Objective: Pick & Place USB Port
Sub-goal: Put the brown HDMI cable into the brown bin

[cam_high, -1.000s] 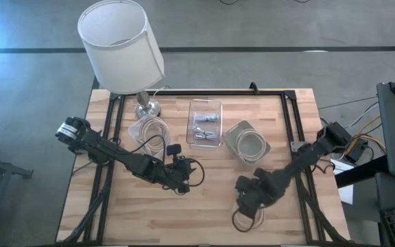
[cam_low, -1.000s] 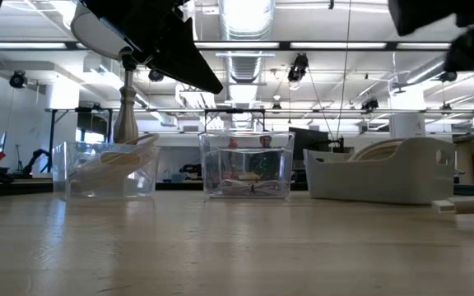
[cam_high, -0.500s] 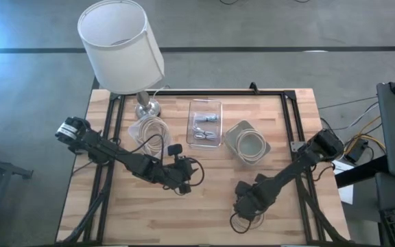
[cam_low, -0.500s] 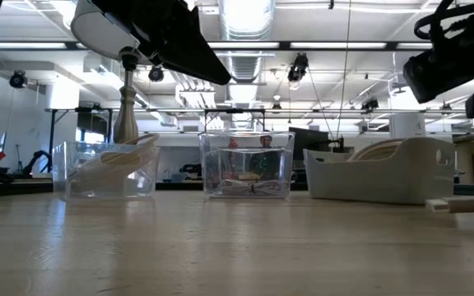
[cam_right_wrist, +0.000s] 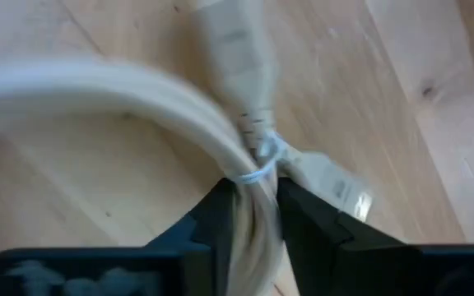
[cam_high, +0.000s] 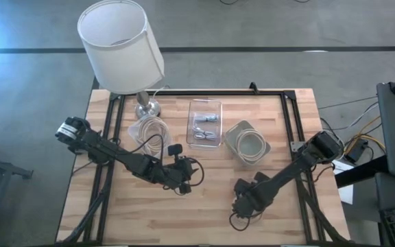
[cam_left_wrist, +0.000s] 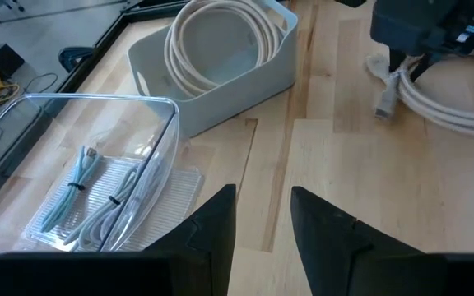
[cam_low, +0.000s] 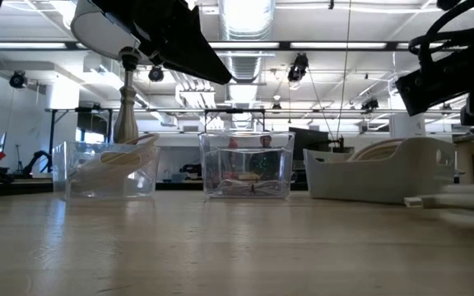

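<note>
pale wood planks make up the counter [cam_high: 204, 171], framed by black rails, with a white-shaded lamp [cam_high: 121, 45] at its far left corner and a bright workshop with ceiling lights beyond it. the coiled cream cable [cam_right_wrist: 179, 115], smooth and round and cinched by a thin tie, lies near the counter's front edge under the right end effector [cam_high: 243, 204], whose fingers [cam_right_wrist: 220, 215] are clenched on the bundle at the tie, its flat plug [cam_right_wrist: 329, 182] pointing away from them. the left end effector [cam_high: 181, 180] hangs released over mid-counter, near a clear plastic tray [cam_high: 205, 122] of cables, a clear bin [cam_high: 148, 129] and a pale grey tub [cam_high: 247, 143] each holding a coil.
</note>
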Available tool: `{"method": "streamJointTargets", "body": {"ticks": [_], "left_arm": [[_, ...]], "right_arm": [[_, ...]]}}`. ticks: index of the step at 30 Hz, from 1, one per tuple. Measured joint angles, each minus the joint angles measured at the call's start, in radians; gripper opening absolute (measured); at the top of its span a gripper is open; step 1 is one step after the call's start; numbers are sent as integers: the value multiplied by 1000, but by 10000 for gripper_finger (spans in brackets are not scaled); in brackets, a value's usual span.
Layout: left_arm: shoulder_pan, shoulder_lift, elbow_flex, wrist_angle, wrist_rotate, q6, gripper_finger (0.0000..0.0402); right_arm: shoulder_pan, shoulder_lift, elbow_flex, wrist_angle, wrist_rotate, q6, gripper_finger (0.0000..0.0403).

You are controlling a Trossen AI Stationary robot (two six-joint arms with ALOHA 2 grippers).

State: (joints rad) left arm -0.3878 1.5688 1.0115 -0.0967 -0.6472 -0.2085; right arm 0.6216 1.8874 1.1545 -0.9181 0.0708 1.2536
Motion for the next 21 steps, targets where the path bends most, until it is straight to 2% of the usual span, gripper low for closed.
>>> {"method": "streamJointTargets", "body": {"ticks": [6, 11, 17, 21], "left_arm": [[0, 0, 0, 0, 0, 0, 122], [0, 0, 0, 0, 0, 1, 122], [0, 0, 0, 0, 0, 1, 122], [0, 0, 0, 0, 0, 1, 122]], "right_arm": [[-2, -7, 16, 8, -63, -4, 33], [1, -44, 75, 5, -72, -8, 22], [0, -83, 178, -96, 100, -42, 21], [-18, -90, 272, -288, 239, -60, 20]]}}
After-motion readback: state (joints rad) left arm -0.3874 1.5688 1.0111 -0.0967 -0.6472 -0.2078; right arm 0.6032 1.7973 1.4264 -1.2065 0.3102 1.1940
